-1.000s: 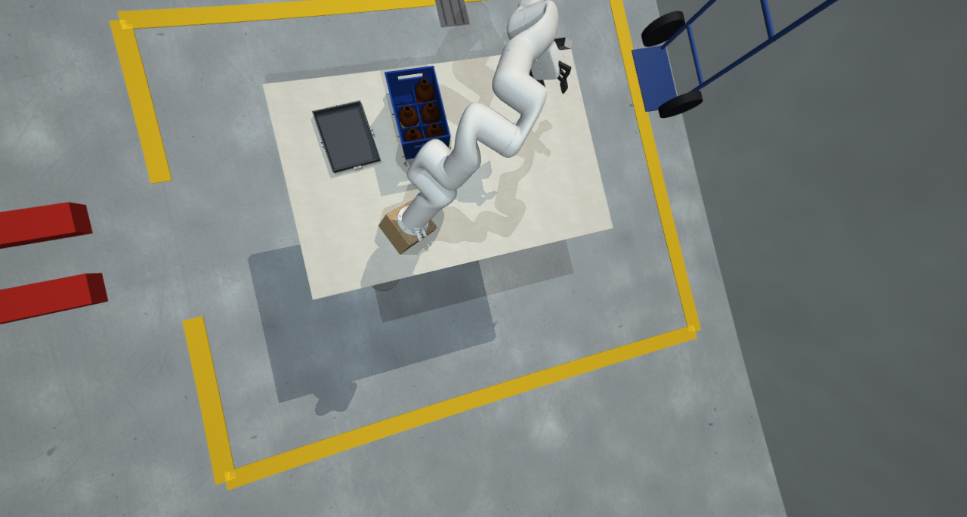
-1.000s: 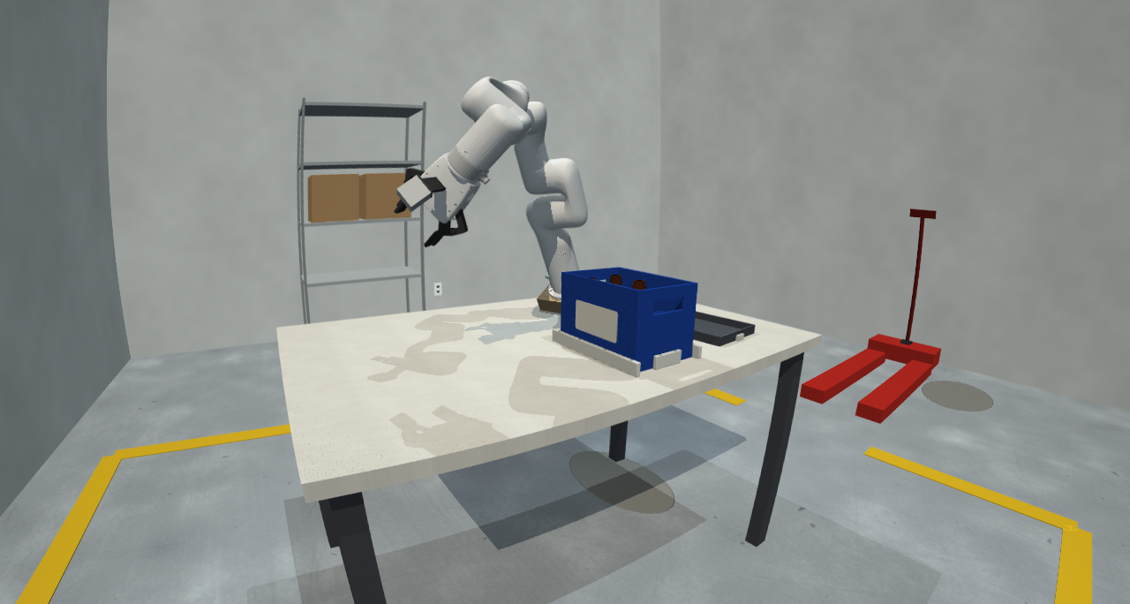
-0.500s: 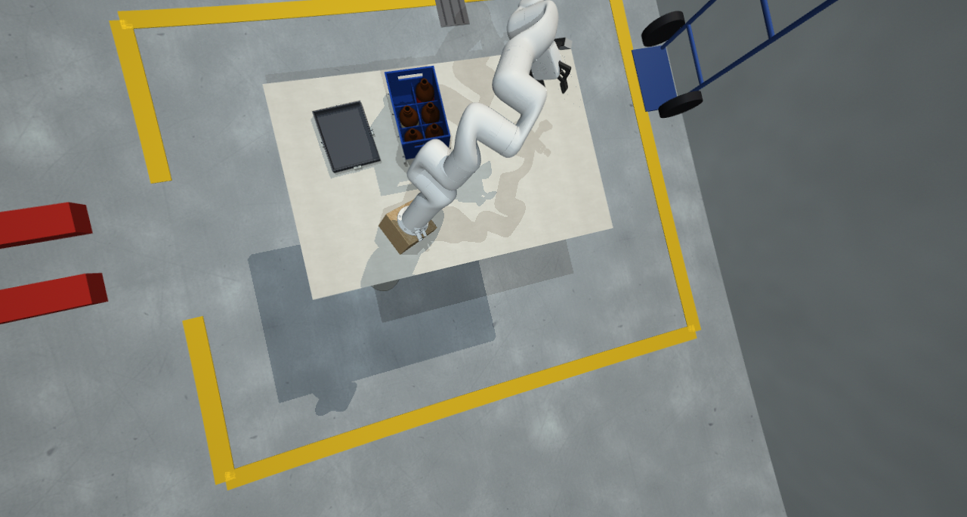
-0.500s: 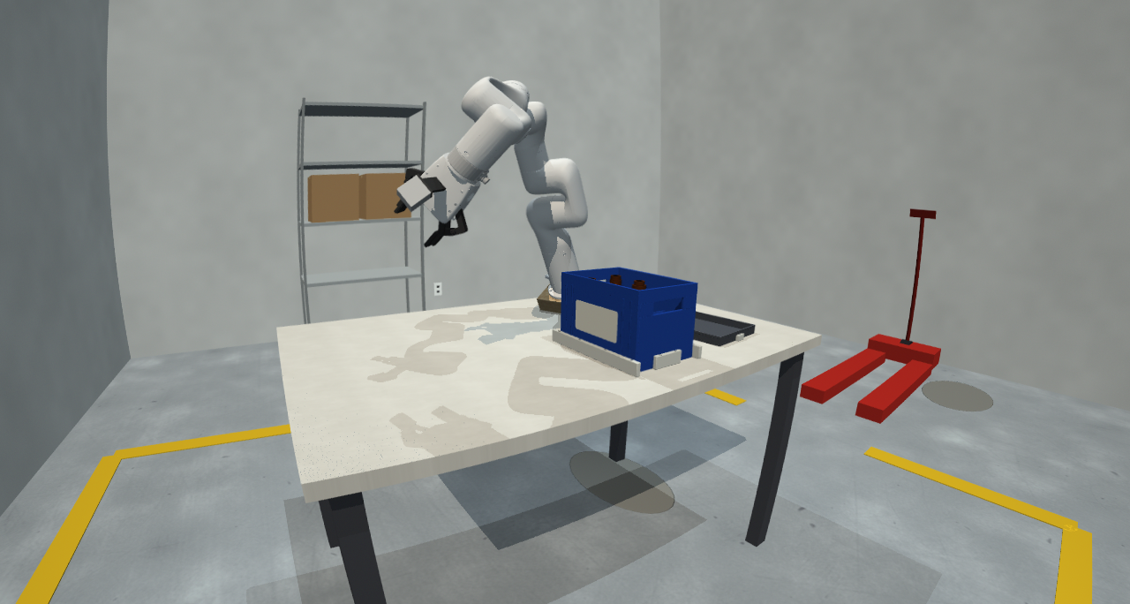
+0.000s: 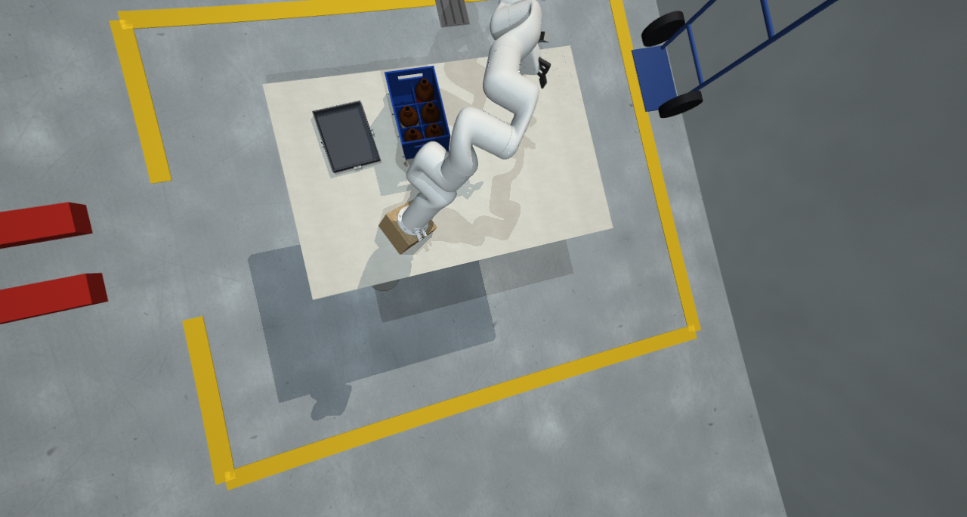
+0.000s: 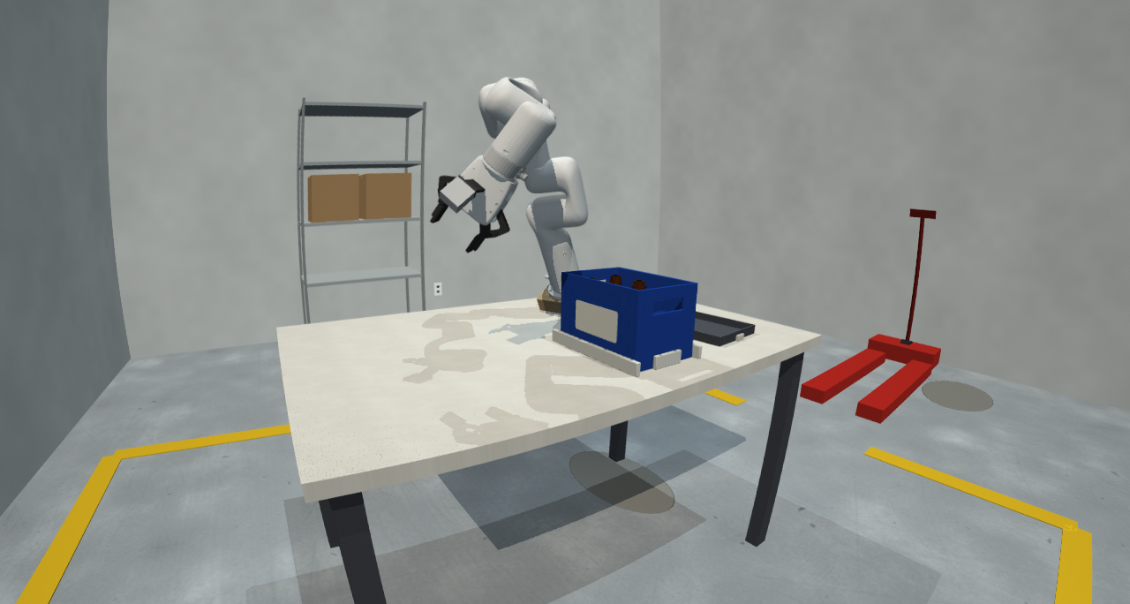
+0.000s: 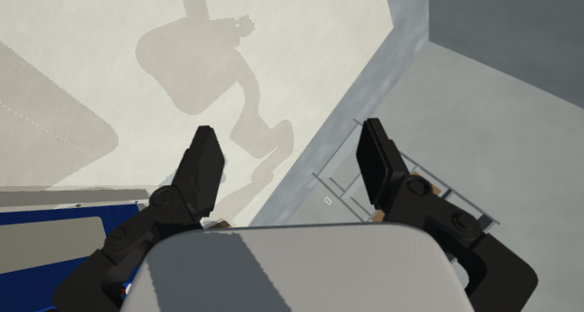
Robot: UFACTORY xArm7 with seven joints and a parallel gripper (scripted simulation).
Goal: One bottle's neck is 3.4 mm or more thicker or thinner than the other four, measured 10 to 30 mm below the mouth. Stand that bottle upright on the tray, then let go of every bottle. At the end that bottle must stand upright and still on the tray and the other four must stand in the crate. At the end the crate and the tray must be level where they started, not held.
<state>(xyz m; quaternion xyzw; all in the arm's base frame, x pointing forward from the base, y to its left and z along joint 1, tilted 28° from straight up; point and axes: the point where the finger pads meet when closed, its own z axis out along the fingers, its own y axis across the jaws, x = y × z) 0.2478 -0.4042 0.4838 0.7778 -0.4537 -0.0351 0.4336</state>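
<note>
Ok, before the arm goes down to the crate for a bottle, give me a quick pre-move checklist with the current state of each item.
1. Gripper open and holding nothing: ok.
2. Five brown bottles standing in the blue crate, one cell vacant: ok.
3. Dark tray flat on the table beside the crate, nothing in it: ok.
4. Gripper over the crate: not ok, it hangs high, off to the side near the table edge.
5. Odd-necked bottle identified: cannot tell, necks too small to compare.
6. Crate seated level between its white stops: ok.
</note>
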